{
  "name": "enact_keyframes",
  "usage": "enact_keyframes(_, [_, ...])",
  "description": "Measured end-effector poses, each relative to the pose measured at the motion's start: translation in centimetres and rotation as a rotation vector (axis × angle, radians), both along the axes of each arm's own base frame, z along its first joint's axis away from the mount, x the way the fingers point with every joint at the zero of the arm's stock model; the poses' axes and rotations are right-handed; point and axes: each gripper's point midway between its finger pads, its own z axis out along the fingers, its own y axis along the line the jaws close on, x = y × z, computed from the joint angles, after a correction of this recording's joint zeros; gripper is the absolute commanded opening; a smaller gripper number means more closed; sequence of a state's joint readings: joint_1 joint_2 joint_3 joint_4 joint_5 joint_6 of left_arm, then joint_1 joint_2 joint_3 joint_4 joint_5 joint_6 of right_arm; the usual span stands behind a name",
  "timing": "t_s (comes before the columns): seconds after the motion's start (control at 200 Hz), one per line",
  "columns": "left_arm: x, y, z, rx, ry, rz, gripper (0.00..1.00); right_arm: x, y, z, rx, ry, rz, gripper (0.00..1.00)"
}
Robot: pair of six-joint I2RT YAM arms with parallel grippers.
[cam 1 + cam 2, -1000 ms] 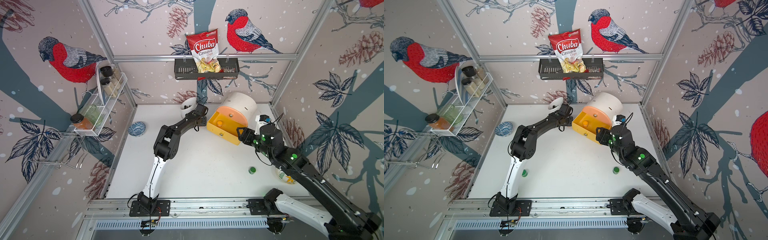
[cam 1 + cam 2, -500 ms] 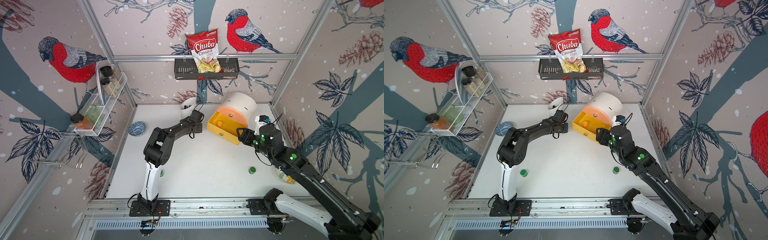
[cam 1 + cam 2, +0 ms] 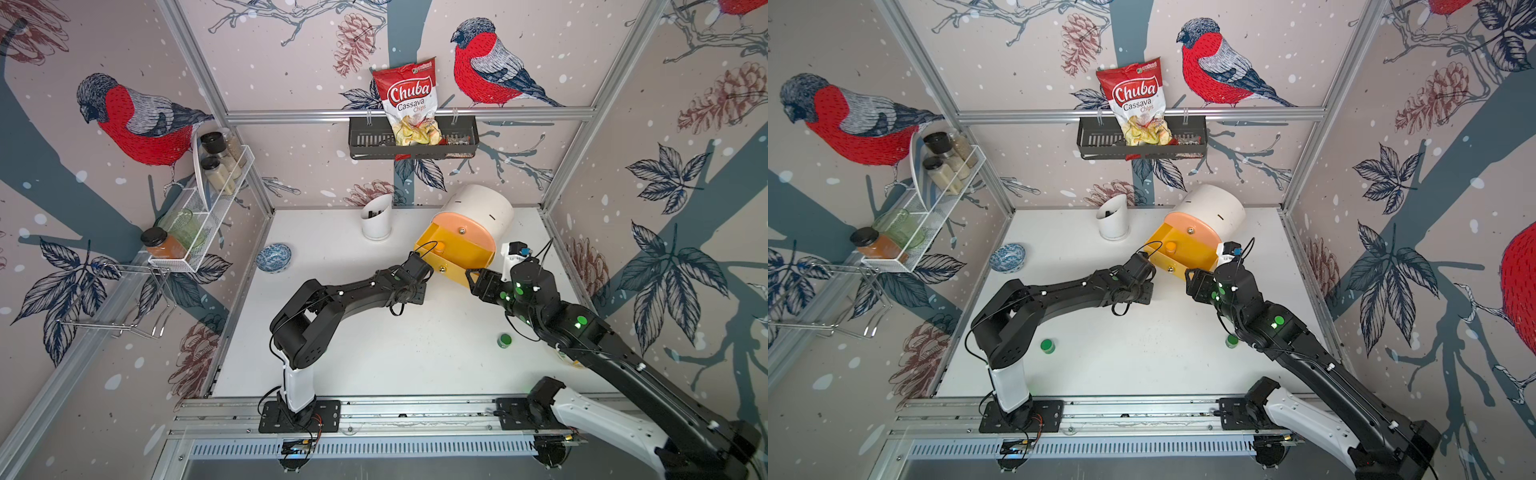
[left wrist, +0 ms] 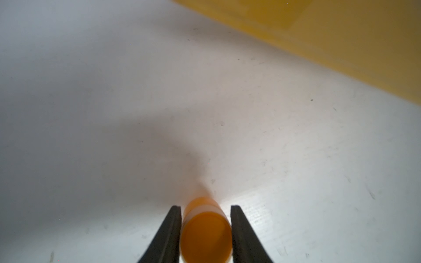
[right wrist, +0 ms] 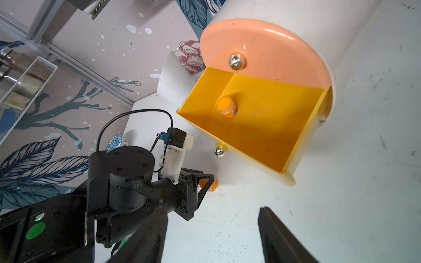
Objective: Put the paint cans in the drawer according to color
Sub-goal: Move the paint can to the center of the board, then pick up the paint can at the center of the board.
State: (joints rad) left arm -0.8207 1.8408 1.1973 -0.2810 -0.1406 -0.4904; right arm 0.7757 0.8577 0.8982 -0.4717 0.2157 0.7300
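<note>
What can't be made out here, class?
Left pincer: under its own wrist in both top views.
Held orange paint can: blurred, cut by left wrist view's edge.
One green paint can: behind left arm in a top view.
Orange paint can in yellow drawer: label too small, right wrist view.

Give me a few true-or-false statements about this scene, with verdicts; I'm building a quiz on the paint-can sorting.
1. The left jaws grip an orange paint can. True.
2. The yellow drawer is shut. False: it stands pulled out.
3. A second orange paint can sits inside that drawer. True.
4. The right jaws hold a green paint can. False: they are open and empty.
</note>
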Motion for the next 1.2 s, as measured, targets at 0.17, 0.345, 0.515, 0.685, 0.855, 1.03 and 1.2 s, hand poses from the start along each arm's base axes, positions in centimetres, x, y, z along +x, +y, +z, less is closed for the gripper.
enact_keyframes(0.17, [-1.7, 0.2, 1.6, -0.02, -0.007, -0.018, 0.62, -1.8, 2.2, -0.2, 0.003, 0.006, 0.061, 0.67])
enact_keyframes(0.345, [-2.1, 1.4, 3.0, -0.023, -0.02, -0.003, 0.65, -3.1, 4.2, -1.1, -0.013, 0.028, 0.103, 0.68])
enact_keyframes(0.515, [-1.2, 4.8, 4.9, -0.057, -0.036, 0.076, 0.63, -3.0, 5.3, -2.8, -0.065, 0.057, 0.103, 0.68])
enact_keyframes(0.685, [0.3, 10.7, 8.1, -0.085, -0.103, 0.222, 0.63, -3.2, 7.1, -5.1, -0.113, 0.101, 0.122, 0.68])
enact_keyframes(0.855, [0.4, 15.8, 10.2, -0.086, -0.171, 0.34, 0.64, -3.2, 9.4, -7.6, -0.171, 0.148, 0.146, 0.68])
enact_keyframes(1.03, [0.4, 16.8, 11.2, -0.088, -0.201, 0.353, 0.64, -2.3, 12.2, -10.6, -0.232, 0.221, 0.162, 0.69])
enact_keyframes(1.2, [0.3, 16.7, 10.9, -0.092, -0.189, 0.343, 0.63, -0.7, 14.1, -12.7, -0.256, 0.278, 0.164, 0.72])
